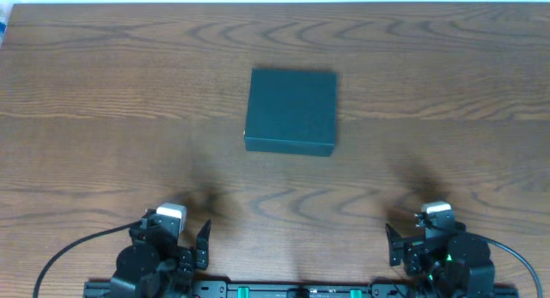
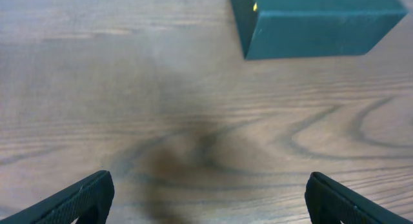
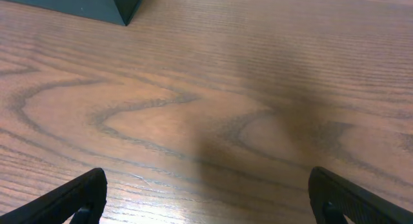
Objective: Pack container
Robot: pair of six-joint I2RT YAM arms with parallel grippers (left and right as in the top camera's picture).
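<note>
Teal-black and seemingly shut, the container (image 1: 290, 109) lies alone at the middle of the wooden desk (image 1: 86, 118). We see nothing beside it to pack, so we cannot tell whether the packing is finished or not yet begun. The left arm (image 1: 163, 246) and right arm (image 1: 443, 246) sit folded low at the near edge, well apart from the container, both sets of jaws spread wide, holding nothing.

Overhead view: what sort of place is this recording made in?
Probably a robot test bench rather than a home: a wood-grain table, the left gripper and right gripper open at its near edge, and one dark teal container.
</note>
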